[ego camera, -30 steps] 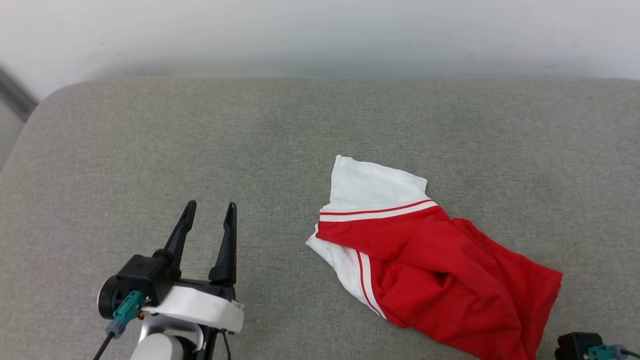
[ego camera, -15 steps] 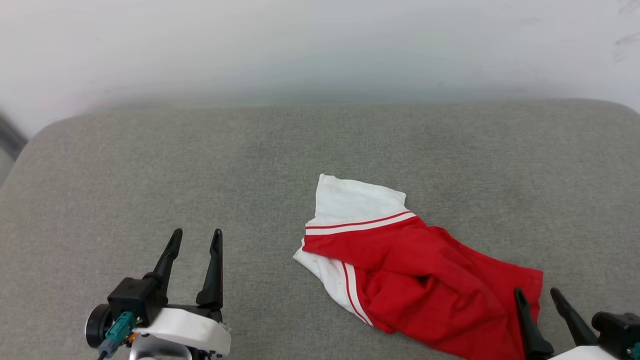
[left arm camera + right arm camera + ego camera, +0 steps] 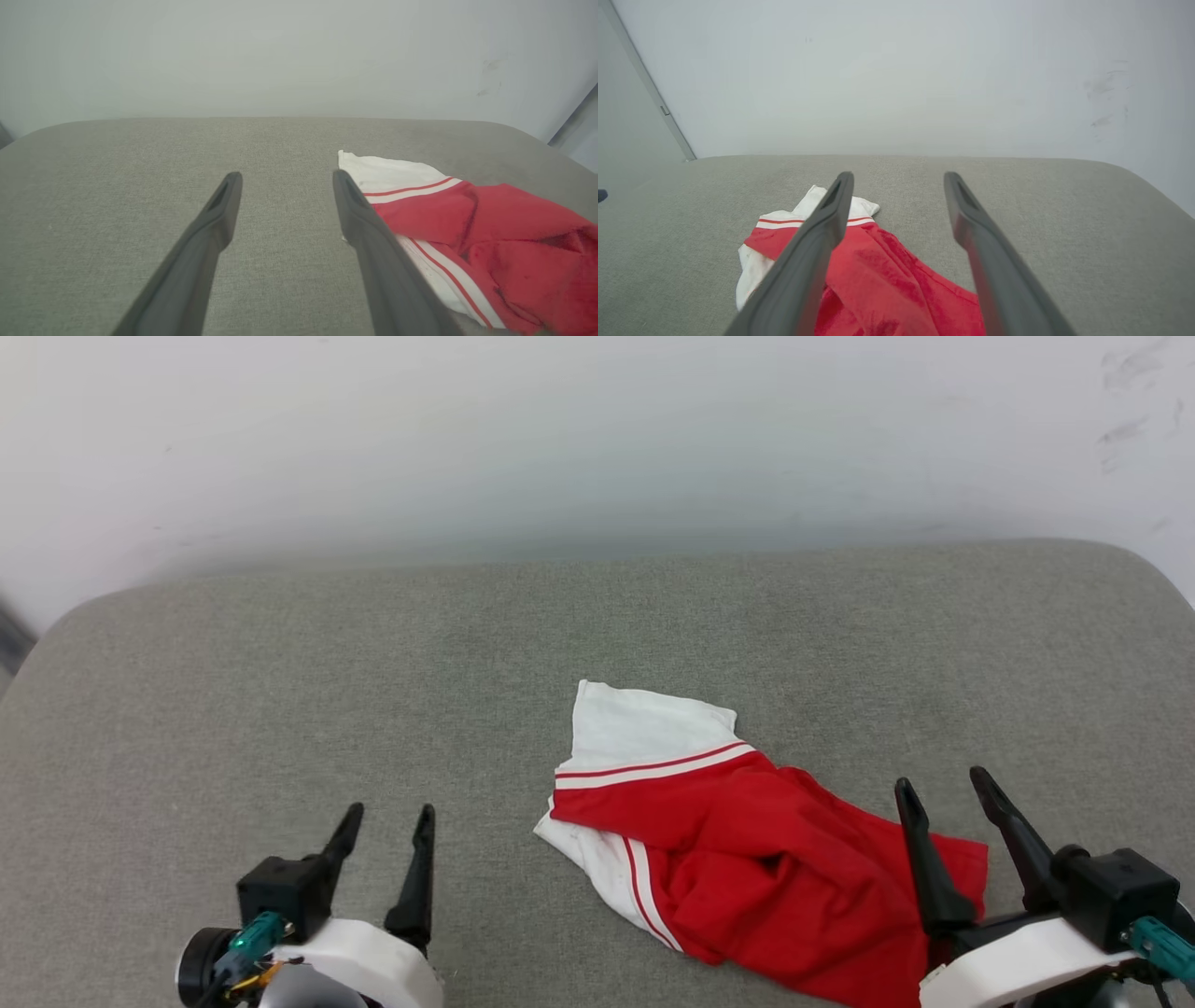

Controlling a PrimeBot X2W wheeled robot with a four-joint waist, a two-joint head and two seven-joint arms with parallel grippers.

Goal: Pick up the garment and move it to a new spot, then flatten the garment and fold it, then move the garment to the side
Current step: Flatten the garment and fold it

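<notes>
The shirt [image 3: 775,868] lies crumpled on a grey cushion [image 3: 280,691], right of the middle and towards the near edge. One white sleeve with red-and-white trim points to the far side, and the red body trails off to the near right. The left gripper [image 3: 390,812] sits at the near left, well apart from the shirt, with its fingers spread and nothing between them. The right gripper [image 3: 941,780] is at the near right over the shirt's right end, fingers also spread and empty; I cannot tell whether it touches the cloth. A pale wall [image 3: 560,448] stands behind the cushion.
</notes>
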